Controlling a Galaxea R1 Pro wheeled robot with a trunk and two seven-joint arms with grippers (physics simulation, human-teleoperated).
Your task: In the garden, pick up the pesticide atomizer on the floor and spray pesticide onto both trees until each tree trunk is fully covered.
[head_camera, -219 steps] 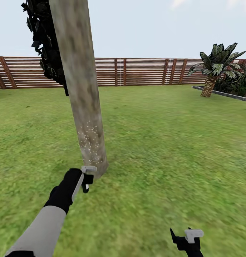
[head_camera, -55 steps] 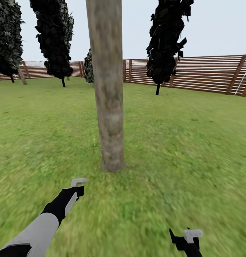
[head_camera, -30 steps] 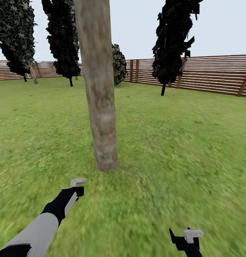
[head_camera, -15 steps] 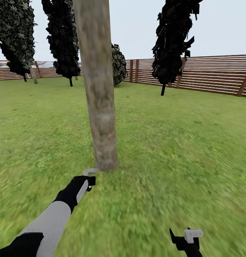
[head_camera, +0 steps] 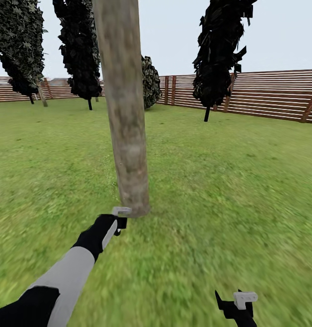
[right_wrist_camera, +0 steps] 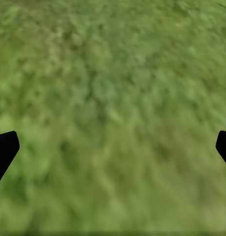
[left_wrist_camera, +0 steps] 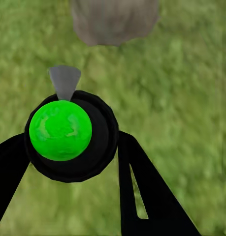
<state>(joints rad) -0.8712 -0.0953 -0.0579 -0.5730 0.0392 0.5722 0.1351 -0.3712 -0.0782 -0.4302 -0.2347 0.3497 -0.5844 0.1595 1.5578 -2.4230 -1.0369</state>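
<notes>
The left gripper (head_camera: 120, 218), pinching the bright green-capped pesticide atomizer (left_wrist_camera: 68, 135), has pushed forward; the mottled grey-beige tree trunk (head_camera: 126, 136) base now stands just ahead, within spraying reach. The right gripper (right_wrist_camera: 113, 147) hangs spread.

A green lawn (head_camera: 228, 181) carries everything here, its grass mottled in lighter and darker patches and running back to a brown horizontal-slat fence (head_camera: 269, 95). A thick, mottled grey-beige tree trunk (head_camera: 126, 136) rises straight from the grass in the near middle, leaning slightly, its base set into the turf. Farther back, several dark-leaved trees (head_camera: 217, 54) stand on the lawn on thin dark stems, well apart from the trunk. The wrist views show the same blurred grass (right_wrist_camera: 113, 118), one with the trunk's base (left_wrist_camera: 114, 19).
</notes>
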